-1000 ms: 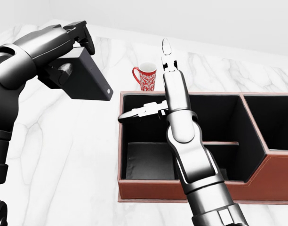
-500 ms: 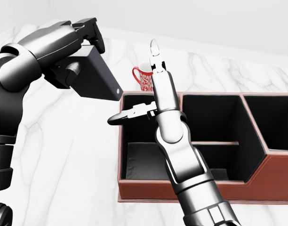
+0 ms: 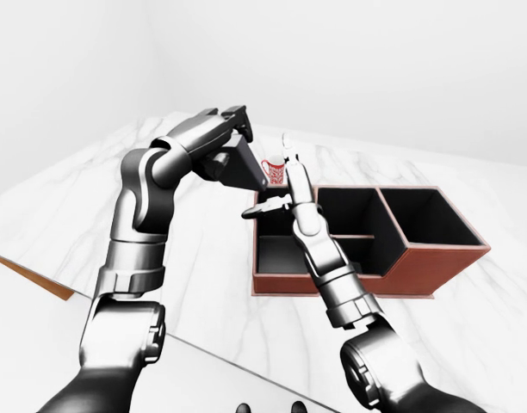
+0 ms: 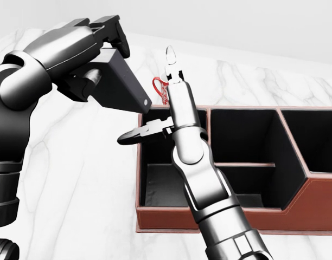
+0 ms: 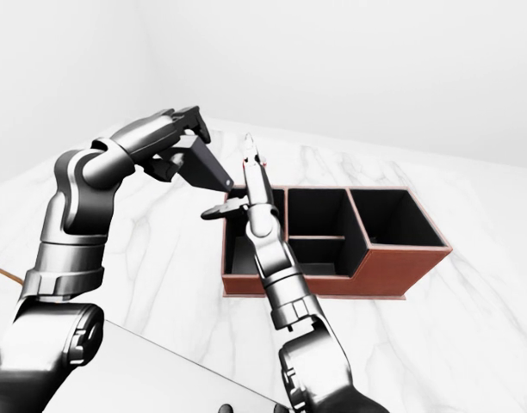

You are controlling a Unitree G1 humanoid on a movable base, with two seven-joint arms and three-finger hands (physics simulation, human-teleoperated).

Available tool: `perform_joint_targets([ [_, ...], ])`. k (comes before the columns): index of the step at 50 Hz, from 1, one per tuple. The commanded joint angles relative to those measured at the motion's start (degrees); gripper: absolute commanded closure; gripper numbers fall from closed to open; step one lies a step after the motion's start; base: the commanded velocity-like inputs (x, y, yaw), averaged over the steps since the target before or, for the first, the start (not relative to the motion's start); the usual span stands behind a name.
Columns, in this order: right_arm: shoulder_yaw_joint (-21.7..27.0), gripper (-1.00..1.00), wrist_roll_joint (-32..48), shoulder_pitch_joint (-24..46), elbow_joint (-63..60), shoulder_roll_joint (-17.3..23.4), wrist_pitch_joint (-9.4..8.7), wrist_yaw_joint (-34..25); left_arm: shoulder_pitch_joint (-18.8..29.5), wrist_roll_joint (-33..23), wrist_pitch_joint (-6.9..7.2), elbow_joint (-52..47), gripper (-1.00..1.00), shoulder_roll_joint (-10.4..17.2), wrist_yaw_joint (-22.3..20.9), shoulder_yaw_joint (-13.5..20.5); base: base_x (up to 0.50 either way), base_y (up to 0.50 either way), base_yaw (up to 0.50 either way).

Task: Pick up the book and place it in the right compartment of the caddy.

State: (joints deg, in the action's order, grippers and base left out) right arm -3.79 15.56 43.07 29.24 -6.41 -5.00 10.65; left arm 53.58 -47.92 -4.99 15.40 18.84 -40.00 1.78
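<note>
The book [image 4: 118, 80] is a dark grey slab held tilted in the air, its lower corner just left of the caddy's top-left corner. My left hand [image 4: 101, 57] is shut on it, fingers [image 4: 109, 28] over the top edge and thumb beneath. My right hand [image 4: 157, 107] rises in the middle of the head view, open, one finger pointing up and the thumb stretched left under the book's corner without touching it. The red-brown caddy [image 4: 220, 218] with black insides sits at the right. Its right compartment [image 4: 318, 142] holds nothing.
A red and white mug [image 3: 273, 172] stands on the marble counter [image 4: 84, 184] above the caddy's left end, mostly hidden by my right hand in the head view. The counter's edge [image 3: 31, 277] runs at the lower left of the left-eye view.
My left arm has carried the book rightward and a little up, closer to the caddy. My right hand has drifted left and now covers most of the mug.
</note>
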Motion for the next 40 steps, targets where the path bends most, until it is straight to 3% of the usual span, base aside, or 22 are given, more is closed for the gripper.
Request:
perform_joint_targets([
  [1, 0.1, -1.00, 0.0, 1.8, -0.9, -0.3, 0.00, -0.2, -0.6, -1.7, -0.01, -4.5, 1.00, -0.6, 0.0, 1.3, 0.00, 0.00, 0.00],
  [25, 0.8, -1.00, -1.3, 6.3, 4.1, 0.0, 0.00, 1.9, -4.1, -0.4, -0.01, -13.7, 1.00, -2.6, 0.0, 0.9, 0.00, 0.00, 0.00],
  [26, 0.8, -0.76, -1.7, 6.1, 3.7, -0.1, 0.00, 1.7, -3.8, -0.2, -0.01, -13.9, 1.00, -2.6, 0.0, 0.9, 0.00, 0.00, 0.00],
  [27, 0.8, -0.76, -1.8, 6.0, 3.5, -0.2, 0.00, 1.7, -4.0, -0.2, -0.01, -14.1, 1.00, -2.7, 0.0, 0.9, 0.00, 0.00, 0.00],
  [28, 0.7, 0.67, -1.8, 5.8, 3.2, -0.3, 0.00, 1.8, -4.3, -0.2, -0.01, -14.5, 1.00, -2.8, 0.0, 0.8, 0.00, 0.00, 0.00],
  [29, 0.6, 1.00, -1.9, 5.5, 2.7, -0.3, 0.00, 1.7, -4.0, -0.1, -0.01, -14.6, 1.00, -2.7, 0.0, 0.9, 0.00, 0.00, 0.00],
  [30, 0.3, 1.00, -1.7, 4.0, 5.5, -0.4, 3.95, 2.8, -3.9, 0.2, -0.01, -14.8, 1.00, -2.8, 0.0, 0.9, 0.00, 0.00, 0.00],
  [31, 0.4, 1.00, -1.6, 4.0, 6.6, -0.4, 5.03, 3.1, -4.1, 0.3, -0.01, -15.2, 1.00, -2.9, 0.0, 0.9, 0.00, 0.00, 0.00],
  [40, 0.7, 1.00, -1.5, 4.4, 7.8, -0.3, 5.98, 3.7, -3.8, 0.3, -0.01, -14.8, 1.00, -2.9, 0.0, 0.8, 0.00, 0.00, 0.00],
])
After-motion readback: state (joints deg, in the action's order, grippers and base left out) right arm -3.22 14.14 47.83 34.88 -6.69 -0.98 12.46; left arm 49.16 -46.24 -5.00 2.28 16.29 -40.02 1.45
